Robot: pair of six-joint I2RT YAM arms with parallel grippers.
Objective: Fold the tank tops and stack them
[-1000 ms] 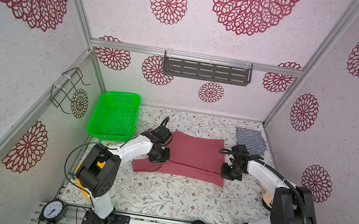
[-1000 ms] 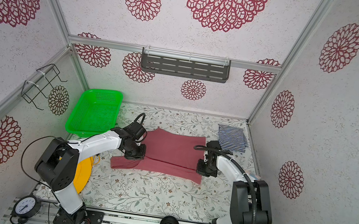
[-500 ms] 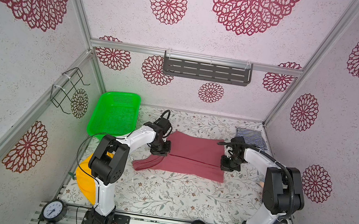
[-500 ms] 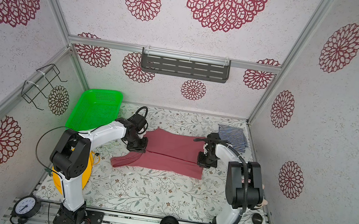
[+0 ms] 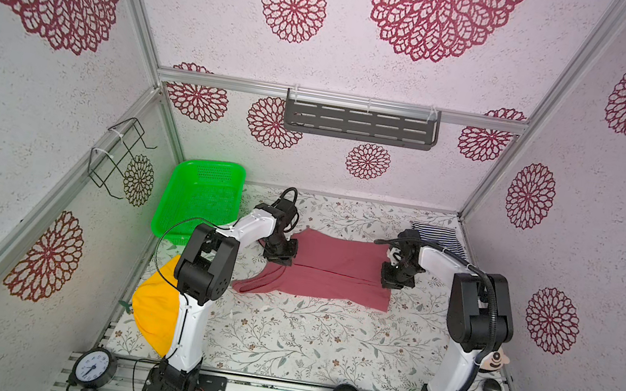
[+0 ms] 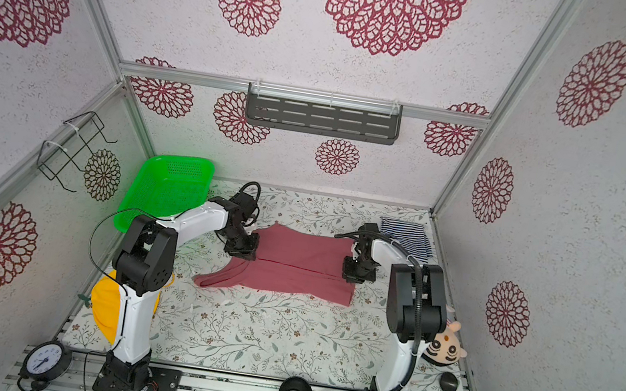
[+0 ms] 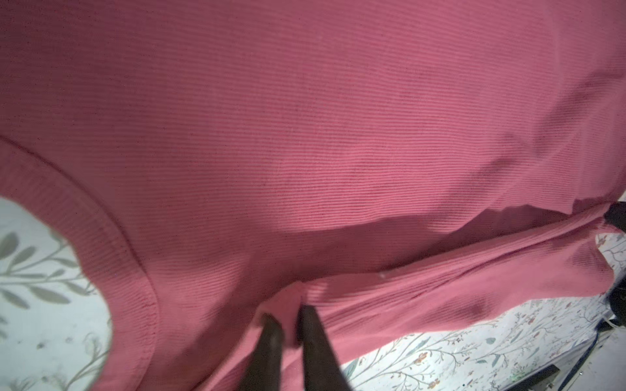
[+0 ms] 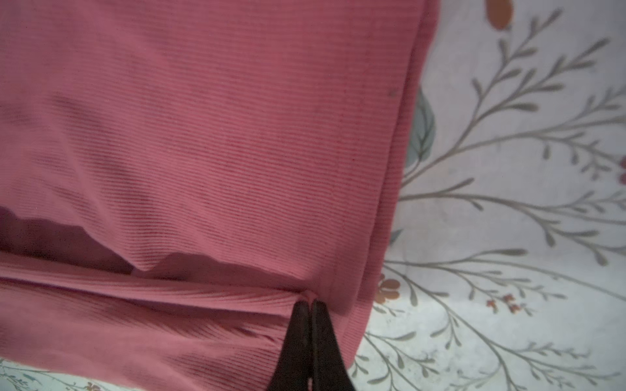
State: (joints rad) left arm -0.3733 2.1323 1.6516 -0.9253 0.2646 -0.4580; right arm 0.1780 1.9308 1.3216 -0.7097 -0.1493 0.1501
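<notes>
Left end effector: the left wrist view gives us two dark fingers standing a little apart. A raised ridge of the rose-red tank top sits between them, near the curved armhole hem.

Right end effector: the right wrist view shows the tips pressed together, pinching a folded edge of the same top close to its straight hem.

From above we lose both details, since in both top views the wrists cover the tips. What we gain there is the layout. The rose-red tank top lies spread mid-tabletop, an end effector at each end. A layer edge runs across it between them, and one strap trails out at the left.

The striped tank top lies folded in the far right corner, apart from the rose one.

A green basket leans at far left. A yellow hat sits behind the left arm. In a top view a plush toy shows its striped face beside the right arm.
</notes>
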